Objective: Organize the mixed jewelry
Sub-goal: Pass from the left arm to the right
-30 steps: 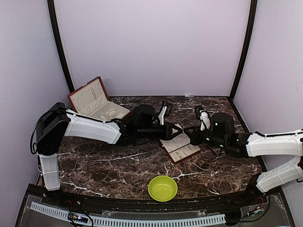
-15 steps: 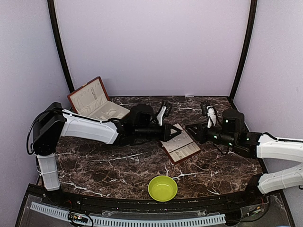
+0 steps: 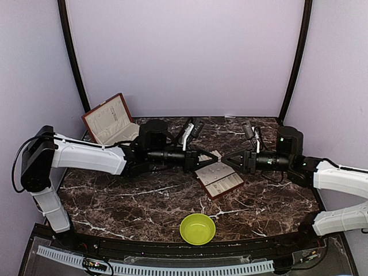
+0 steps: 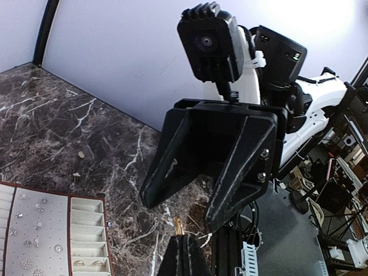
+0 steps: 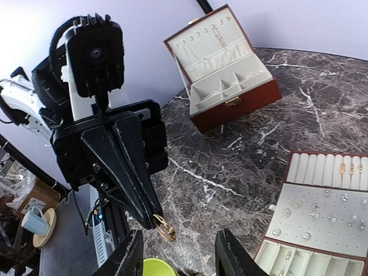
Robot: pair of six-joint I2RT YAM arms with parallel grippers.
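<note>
Underneath: dark brown marbled table (image 3: pixel 144 201) with white veining.
Around: pale lilac walls (image 3: pixel 184 57) on three sides; black posts (image 3: pixel 73 63) at the back corners.
Fixtures: red-brown hinged box (image 3: pixel 109 122) open at far left; padded tray (image 3: pixel 225 183) mid-table, with studs (image 5: pixel 315 206) on its cream panel; lime bowl (image 3: pixel 198 238) at the near edge.
Task item: small gold-toned hoop (image 5: pixel 167 233), off the table, in the air over the tray's far end, between the left gripper (image 5: pixel 154 219) and the right gripper (image 4: pixel 181 210).
Hoop attitude: hangs at the left fingertips. The right wrist view shows its open face, slightly oval, long axis slanting down to the right. The left wrist view shows only an edge-on sliver past the tips, pointing toward the right gripper.
Left jaws: closed tight, pinching the hoop at its upper edge.
Right jaws: spread wide, nothing between them, facing the hoop and apart from it.
Change over one second: both grippers were already tip to tip above the tray and have risen further, roughly level. Tray, box and bowl are unmoved.
</note>
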